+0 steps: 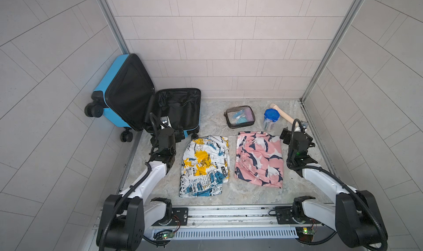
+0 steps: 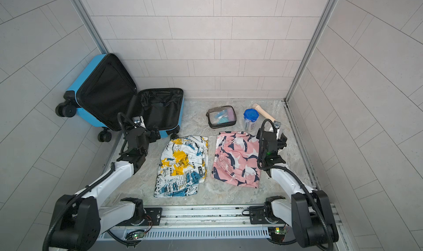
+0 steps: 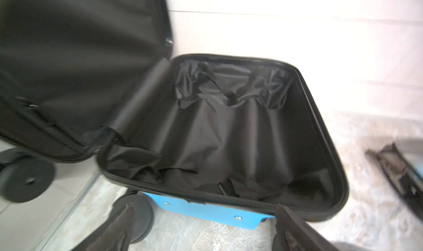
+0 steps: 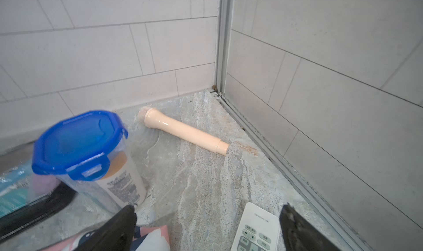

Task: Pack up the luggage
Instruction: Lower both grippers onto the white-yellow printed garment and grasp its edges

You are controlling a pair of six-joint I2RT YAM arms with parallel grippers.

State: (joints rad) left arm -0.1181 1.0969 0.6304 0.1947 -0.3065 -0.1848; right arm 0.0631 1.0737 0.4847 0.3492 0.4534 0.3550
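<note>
While both arms reach out over the marbled tabletop (image 1: pixel 229 193), the luggage (image 1: pixel 106 80) lies opened at the far left corner: its bright-blue lid half is tipped up against the left wall, wheels hanging past the tabletop's edge, and its base half rests flat with the crumpled black lining facing up. The left end effector (image 3: pixel 204 215) sits at the near rim of that base half, jaws spread wide and gripping nothing; whether a finger touches the rim I cannot tell. The right end effector (image 4: pixel 208 213) is at the right side of the tabletop, jaws equally wide, and a white remote control (image 4: pixel 256 229) lies on the surface below the gap between them; whether it touches a finger I cannot tell. Just beyond it a cream cylinder (image 4: pixel 185 133) lies on its side near the right wall, and beside that stands a clear container (image 4: pixel 77 137) with a blue lid, a bottle visible inside. A clear black-trimmed pouch (image 1: pixel 240 117) lies left of the container. Nearer the arms, two folded garments lie side by side: white printed shorts (image 1: pixel 206 165) at the middle and pink shorts (image 1: pixel 258 158) to their right
</note>
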